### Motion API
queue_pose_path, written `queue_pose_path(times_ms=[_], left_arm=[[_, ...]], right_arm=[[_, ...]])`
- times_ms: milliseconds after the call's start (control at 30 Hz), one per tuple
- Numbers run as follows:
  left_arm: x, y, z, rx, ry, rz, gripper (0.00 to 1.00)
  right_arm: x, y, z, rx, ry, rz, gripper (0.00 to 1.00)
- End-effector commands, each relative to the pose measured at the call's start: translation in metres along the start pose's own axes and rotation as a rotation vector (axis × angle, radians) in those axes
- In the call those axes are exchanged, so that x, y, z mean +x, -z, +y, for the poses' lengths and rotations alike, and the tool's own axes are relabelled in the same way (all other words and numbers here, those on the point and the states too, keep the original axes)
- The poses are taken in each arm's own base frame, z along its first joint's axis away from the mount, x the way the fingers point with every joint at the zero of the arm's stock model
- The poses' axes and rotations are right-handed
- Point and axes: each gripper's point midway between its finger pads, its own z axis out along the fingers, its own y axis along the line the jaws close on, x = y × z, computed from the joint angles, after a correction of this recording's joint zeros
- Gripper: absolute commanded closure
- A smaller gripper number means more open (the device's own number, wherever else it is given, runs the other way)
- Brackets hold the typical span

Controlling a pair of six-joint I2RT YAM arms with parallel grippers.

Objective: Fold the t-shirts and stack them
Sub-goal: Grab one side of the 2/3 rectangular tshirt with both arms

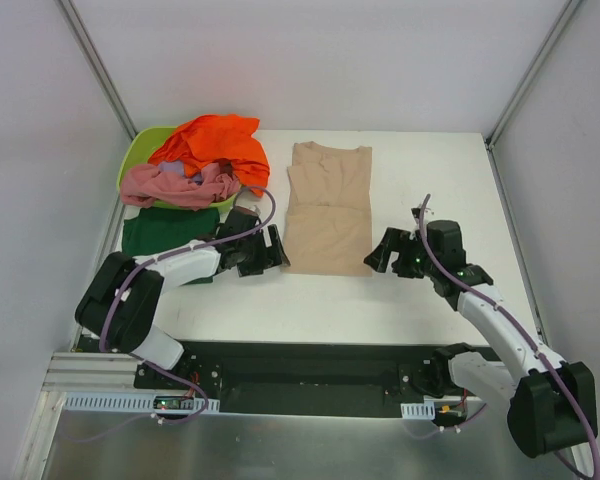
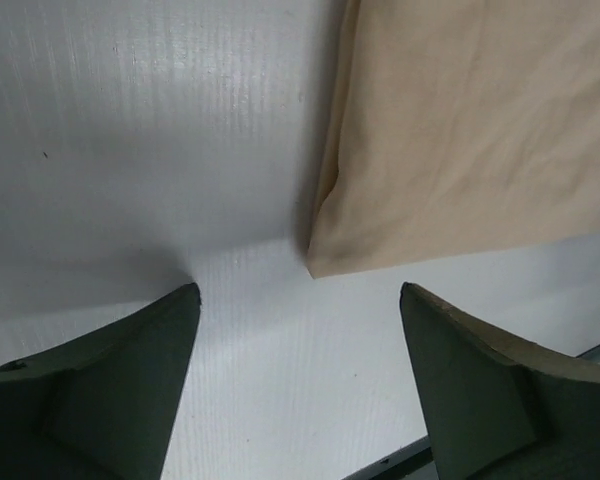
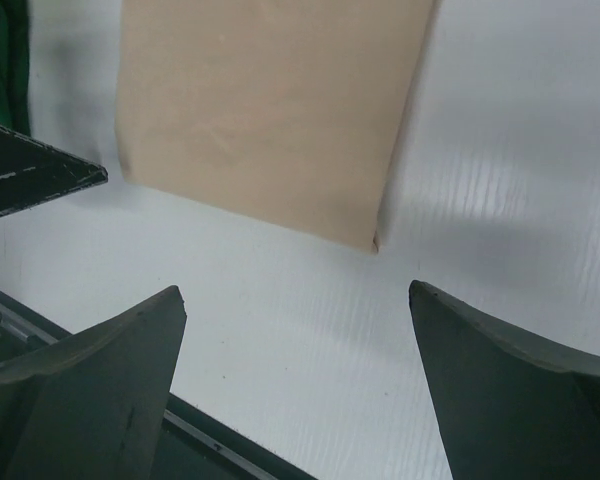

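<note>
A beige t-shirt [image 1: 327, 208] lies folded into a long strip on the white table's middle. My left gripper [image 1: 273, 250] is open and empty just left of its near left corner [image 2: 325, 262]. My right gripper [image 1: 385, 252] is open and empty just right of its near right corner [image 3: 372, 240]. A dark green t-shirt [image 1: 168, 230] lies flat at the left. An orange t-shirt [image 1: 215, 145] and a pink t-shirt [image 1: 180, 186] are heaped at the back left.
A lime-green tub [image 1: 140, 152] sits under the orange and pink heap at the back left. The table's near edge with a black rail [image 1: 310, 360] runs between the arm bases. White walls close in both sides.
</note>
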Motion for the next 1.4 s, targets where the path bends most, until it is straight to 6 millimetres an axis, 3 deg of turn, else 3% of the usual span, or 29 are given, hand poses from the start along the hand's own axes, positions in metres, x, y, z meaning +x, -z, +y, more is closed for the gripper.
queue_pose_path(times_ms=[0, 167, 433, 500, 567, 633, 767, 1100, 1233, 1367], left_arm=[[0.002, -0.011, -0.01, 0.017, 0.028, 0.056, 0.24], [0.014, -0.021, -0.001, -0.008, 0.061, 0.095, 0.46], [0.024, -0.034, -0.007, 0.008, 0.044, 0.121, 0.6], [0.024, -0.038, -0.005, -0.004, 0.045, 0.124, 0.72], [0.023, -0.041, -0.003, -0.011, 0.048, 0.113, 0.91], [0.022, -0.041, 0.0, -0.017, 0.052, 0.095, 1.0], [0.021, -0.036, 0.008, -0.036, 0.036, 0.058, 1.0], [0.031, -0.038, 0.007, -0.005, 0.029, 0.101, 1.0], [0.034, -0.039, 0.009, -0.005, 0.031, 0.104, 1.0], [0.034, -0.039, 0.009, -0.007, 0.03, 0.103, 1.0]], right_arm=[[0.008, -0.007, -0.002, 0.003, -0.113, 0.021, 0.04], [0.016, -0.014, -0.007, 0.025, -0.138, 0.065, 0.04], [0.027, -0.02, -0.019, 0.073, -0.151, 0.105, 0.03], [0.029, -0.021, -0.019, 0.071, -0.149, 0.116, 0.03], [0.031, -0.022, -0.02, 0.072, -0.151, 0.127, 0.03], [0.035, -0.023, -0.02, 0.071, -0.154, 0.145, 0.03], [0.045, -0.026, -0.025, 0.082, -0.153, 0.194, 0.01], [0.052, -0.051, -0.028, 0.087, -0.203, 0.259, 0.19], [0.054, -0.062, -0.044, 0.165, -0.248, 0.241, 0.32], [0.062, -0.067, -0.047, 0.181, -0.273, 0.264, 0.47]])
